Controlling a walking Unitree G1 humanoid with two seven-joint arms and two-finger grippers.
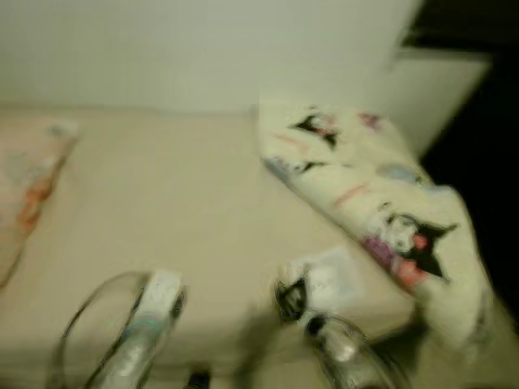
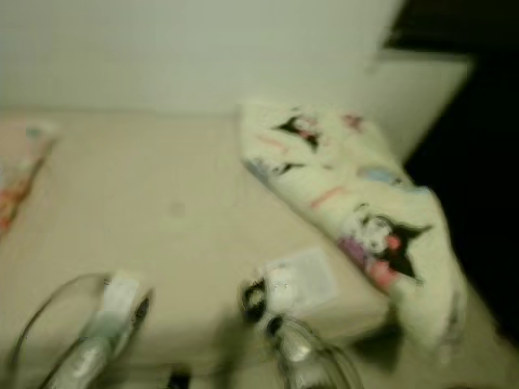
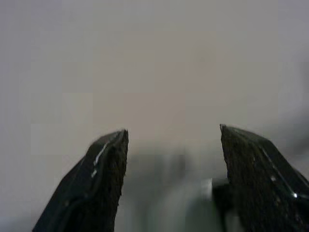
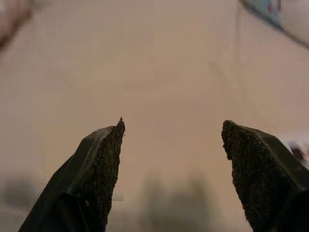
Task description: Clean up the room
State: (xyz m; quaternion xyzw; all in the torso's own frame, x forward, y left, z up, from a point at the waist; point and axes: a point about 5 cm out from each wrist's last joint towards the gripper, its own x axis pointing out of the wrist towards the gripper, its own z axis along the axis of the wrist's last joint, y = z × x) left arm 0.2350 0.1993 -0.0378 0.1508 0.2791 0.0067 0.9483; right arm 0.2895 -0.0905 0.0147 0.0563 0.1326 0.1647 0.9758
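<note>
A cream blanket [image 1: 369, 203] printed with black and pink cartoon figures lies bunched along the right side of a beige bed [image 1: 186, 211]. A small white item with a black mark [image 1: 312, 284] rests near the bed's front edge, too blurred to identify. My silver left arm [image 1: 138, 332] and right arm [image 1: 336, 344] rise at the bottom of the eye views. In the left wrist view my left gripper [image 3: 174, 130] is open over a pale blurred surface. The right gripper [image 4: 171, 123] is open above the beige sheet, holding nothing.
A pink patterned pillow [image 1: 28, 182] lies at the bed's left edge. A pale wall [image 1: 203, 49] runs behind the bed. A dark object stands to the right of the blanket. The whole picture is blurred.
</note>
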